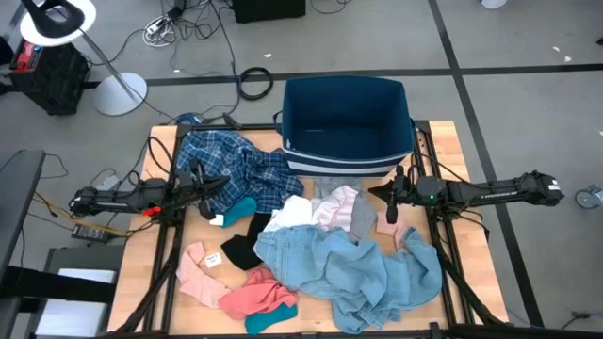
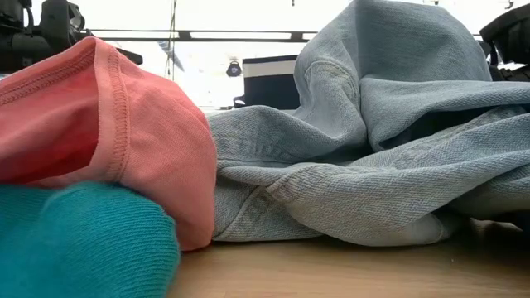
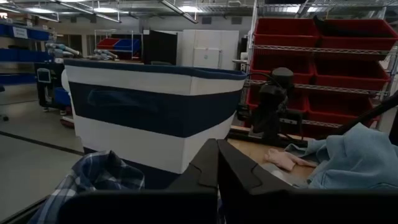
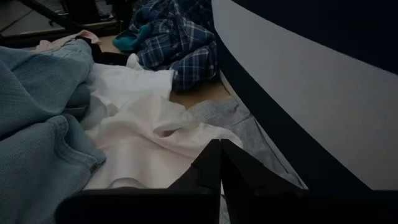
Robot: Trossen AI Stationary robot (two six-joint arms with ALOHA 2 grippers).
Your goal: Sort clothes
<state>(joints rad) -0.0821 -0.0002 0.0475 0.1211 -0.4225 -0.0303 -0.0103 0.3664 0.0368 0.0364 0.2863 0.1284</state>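
While both pincers, left pincer [image 1: 209,183] and right pincer [image 1: 392,200], hover pressed together and empty, the limp light blue garment [image 1: 353,268] lies just beyond the right one, likely best pinched at a raised fold.

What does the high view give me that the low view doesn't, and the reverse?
Only the high view shows the plaid shirt, the black piece, and the bin's empty inside. Only the low view shows the bin's striped outer wall from low down. Both show the light blue garment, the pink piece and the teal sock.
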